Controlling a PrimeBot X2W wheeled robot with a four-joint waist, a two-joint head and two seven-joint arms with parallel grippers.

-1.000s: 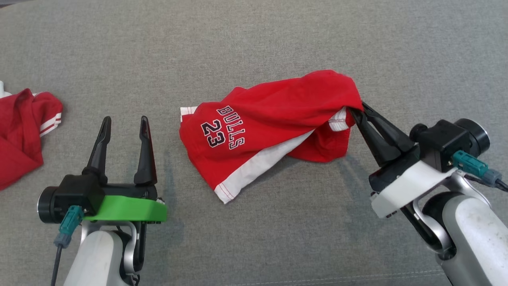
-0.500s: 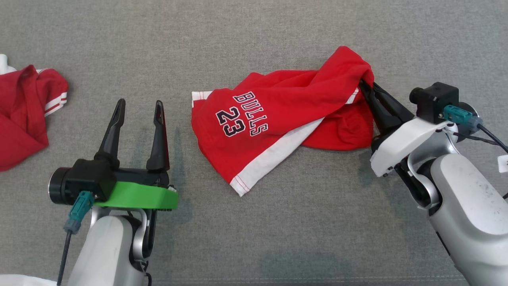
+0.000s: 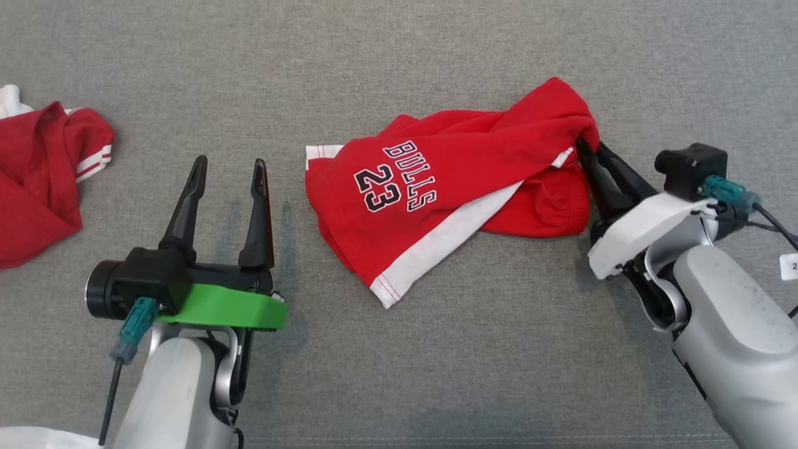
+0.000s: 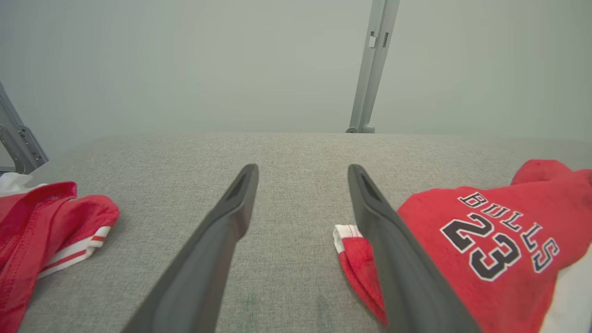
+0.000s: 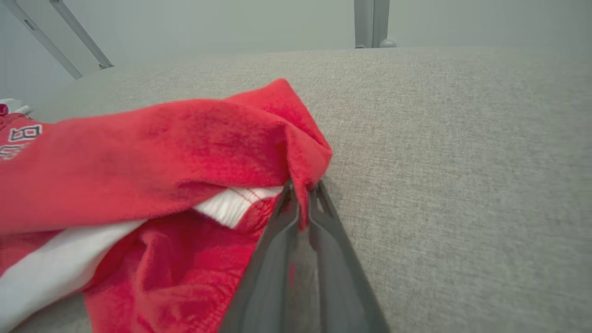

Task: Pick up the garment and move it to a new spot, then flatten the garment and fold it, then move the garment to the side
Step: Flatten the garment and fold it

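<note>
The garment [image 3: 449, 187] is a pair of red shorts with a white side stripe and "BULLS 23" print, lying crumpled on the grey cloth surface [image 3: 399, 50]. My right gripper [image 3: 592, 151] is shut on a red fold at the garment's right end, which stands a little raised; the right wrist view shows the garment [image 5: 152, 171] pinched between my right gripper's [image 5: 303, 192] tips. My left gripper [image 3: 229, 167] stands open just left of the garment, holding nothing. In the left wrist view my left gripper [image 4: 303, 172] is spread, with the garment [image 4: 485, 245] behind its right finger.
A second red garment [image 3: 37, 174] with white trim lies bunched at the far left edge, also seen as a second red garment [image 4: 41, 231] in the left wrist view. A grey metal post [image 4: 372, 64] stands beyond the surface's far edge.
My right gripper has carried the pinched end of the garment up the view and slightly right, then lowered it. The camera has shifted, so everything sits a little further right. The left gripper stays open.
</note>
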